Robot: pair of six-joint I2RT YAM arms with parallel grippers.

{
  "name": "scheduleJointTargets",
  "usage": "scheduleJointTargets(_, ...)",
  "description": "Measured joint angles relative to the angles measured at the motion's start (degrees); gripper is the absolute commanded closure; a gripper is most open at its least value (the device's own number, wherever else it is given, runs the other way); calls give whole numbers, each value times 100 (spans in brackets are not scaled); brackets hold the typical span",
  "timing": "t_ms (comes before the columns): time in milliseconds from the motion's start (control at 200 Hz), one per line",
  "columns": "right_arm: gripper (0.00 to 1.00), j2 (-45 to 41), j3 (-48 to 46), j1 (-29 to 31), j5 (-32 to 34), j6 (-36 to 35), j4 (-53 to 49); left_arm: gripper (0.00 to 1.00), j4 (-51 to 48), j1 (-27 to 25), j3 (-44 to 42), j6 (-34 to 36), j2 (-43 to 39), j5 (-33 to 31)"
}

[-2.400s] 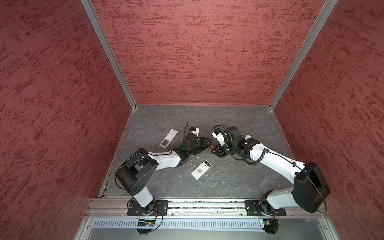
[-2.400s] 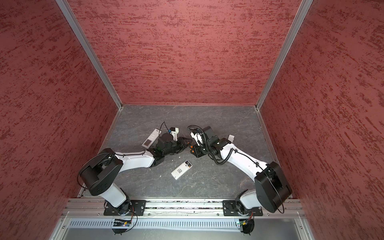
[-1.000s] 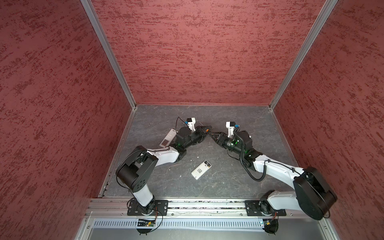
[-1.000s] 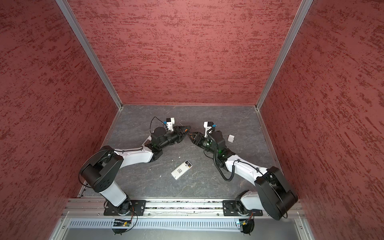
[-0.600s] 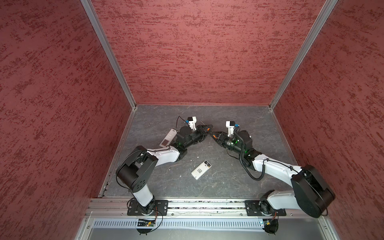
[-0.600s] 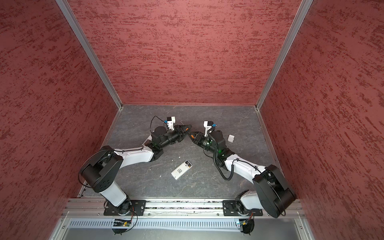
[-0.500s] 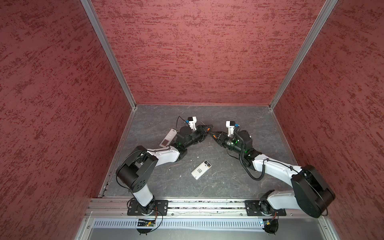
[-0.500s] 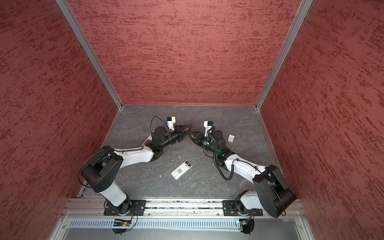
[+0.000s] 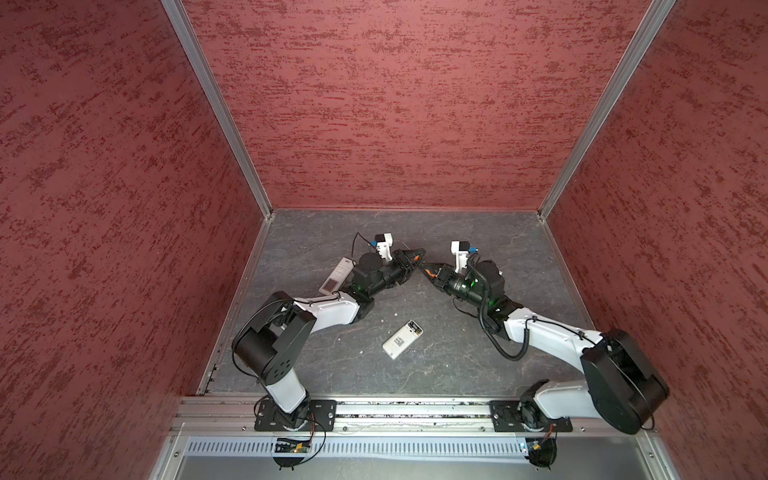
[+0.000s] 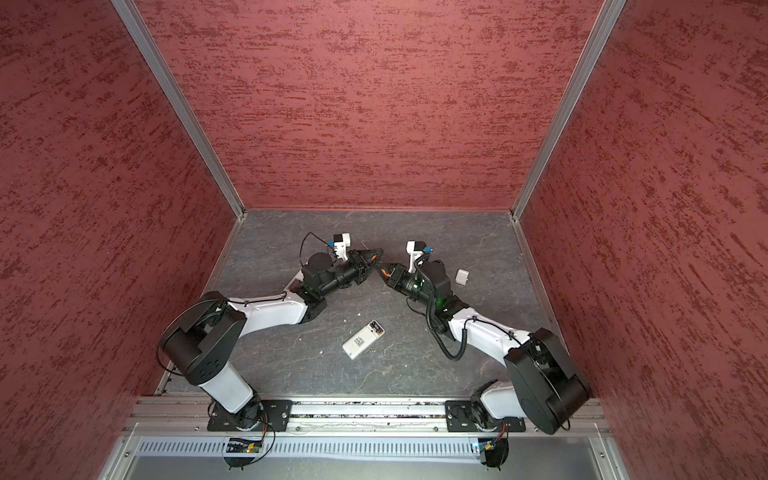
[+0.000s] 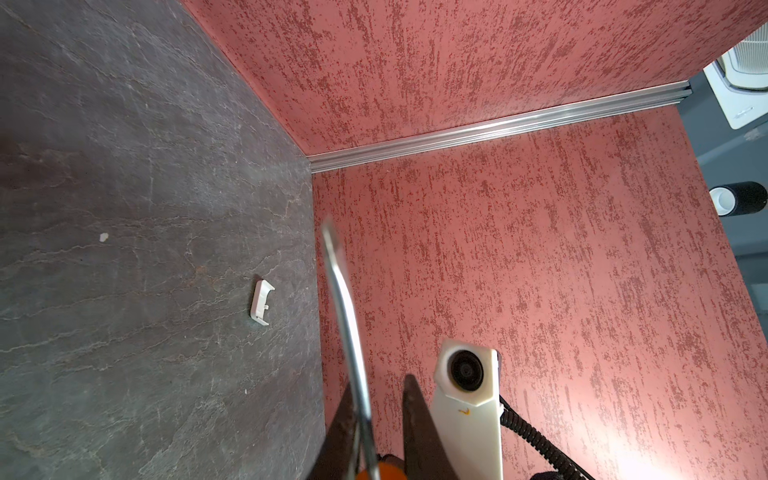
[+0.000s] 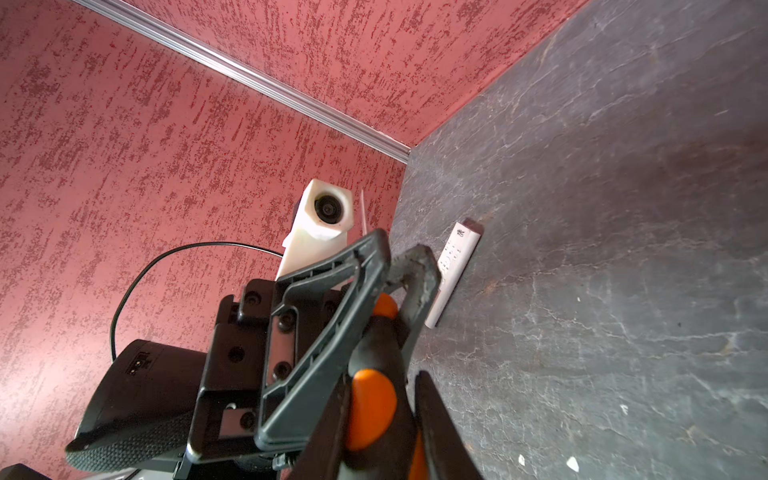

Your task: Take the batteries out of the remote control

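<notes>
Red walls [image 9: 395, 104], mottled with darker streaks and edged by silver strips [image 9: 216, 104], surround a dark grey bench [image 9: 457, 365] veined with pale lines. The screwdriver [image 12: 370, 399] at the left gripper [image 9: 417, 254] has an orange-and-black handle and a silver shaft. The remote [image 9: 402, 339] on the base side of that gripper is white with a dark end. The arms [image 9: 328, 313] are white with black joints.

You have both top views evenly bright and sharp, soft shadows on the floor [image 9: 436, 374], left wrist view with washed-out glare on the wall [image 11: 648, 449] and a screwdriver [image 11: 347, 316] blurred near the lens.
</notes>
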Motion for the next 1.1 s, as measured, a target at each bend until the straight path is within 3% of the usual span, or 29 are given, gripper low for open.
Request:
scheduleJointTargets(90,100,2,0,0,-7,-24,-15,100,2,7,-33,-9,-22,0)
scheduleJointTargets(271,100,-57,142,-2,-90,-236,-396,59,-118,81,-122,87,-184,22)
scheduleJointTargets(396,100,-219,199,-44,-92,-442,-831,47,-267,181,-151,284,-433,63)
scheduleJointTargets(741,100,-758,260,-98,-260,-981,-2260,42,-809,813,-678,625,-1303,114)
scheduleJointTargets(1102,100,-1685,743,-44,-203,-2409,-4627,40,-2295,1604,-953,1078,-2253,629)
